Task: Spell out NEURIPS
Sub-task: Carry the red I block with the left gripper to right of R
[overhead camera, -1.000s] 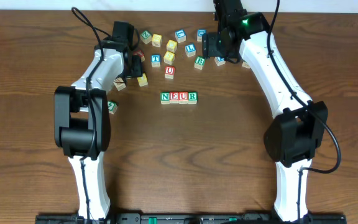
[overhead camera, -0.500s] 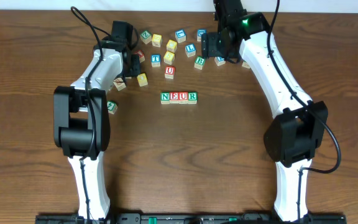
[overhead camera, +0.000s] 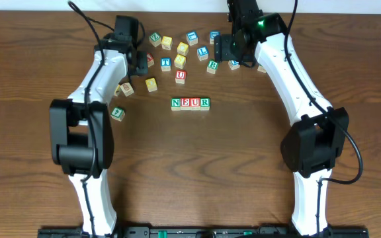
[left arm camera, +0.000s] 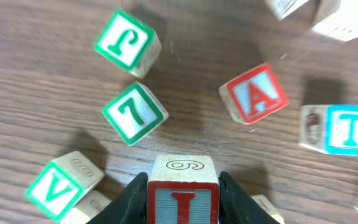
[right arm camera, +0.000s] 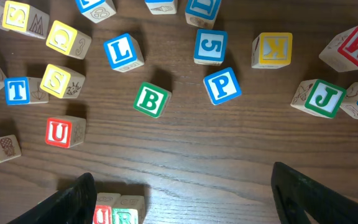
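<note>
Left gripper (left arm camera: 183, 200): pinching the red I cube (left arm camera: 182, 186) by its sides, near the red A cube (left arm camera: 253, 93).
Right gripper (right arm camera: 194, 202): gaping wide, gripping nothing, hanging over the scattered cubes.
NEUR row (overhead camera: 190, 103): lying mid-table, four cubes touching side by side.
Blue P cube (right arm camera: 222, 86): sitting loose near the green B cube (right arm camera: 151, 99), apart from the row.

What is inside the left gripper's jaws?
A small wooden cube with a red-bordered I face, pinched between black fingers of the left gripper. The fingers cover its two sides; its underside is hidden.
</note>
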Controlling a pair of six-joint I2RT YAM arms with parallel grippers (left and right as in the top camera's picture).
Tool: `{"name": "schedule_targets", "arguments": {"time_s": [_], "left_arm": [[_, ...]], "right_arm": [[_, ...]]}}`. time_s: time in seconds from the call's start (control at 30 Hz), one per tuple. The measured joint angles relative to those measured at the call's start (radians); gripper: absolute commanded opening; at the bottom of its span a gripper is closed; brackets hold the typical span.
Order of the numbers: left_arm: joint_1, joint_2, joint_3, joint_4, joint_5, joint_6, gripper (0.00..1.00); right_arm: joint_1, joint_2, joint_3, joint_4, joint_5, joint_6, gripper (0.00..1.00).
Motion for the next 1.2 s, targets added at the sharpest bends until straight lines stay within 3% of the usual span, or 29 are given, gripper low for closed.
{"name": "schedule_targets", "arguments": {"time_s": [0.27,0.57,0.8,1.2], "left_arm": [[-0.045,-0.064,0.0,-0.014,-0.003,0.0,0.33],[-0.242,-0.156,0.0,-0.032,-0.003,-0.064,0.33],[-0.399,-0.156,0.0,-0.009,-0.002,-0.157,0.33],[-0.573,-0.055,0.0,0.034,-0.002,-0.289,0.33]], "right_arm": [[-0.012,0.0,0.0,0.0,0.01,0.0,0.82],[-0.166,0.0,0.0,-0.029,-0.003,0.0,0.8],[-0.269,0.0,-0.001,-0.068,-0.01,0.0,0.78],[-0.286,0.0,-0.001,-0.127,-0.022,-0.016,0.79]]}}
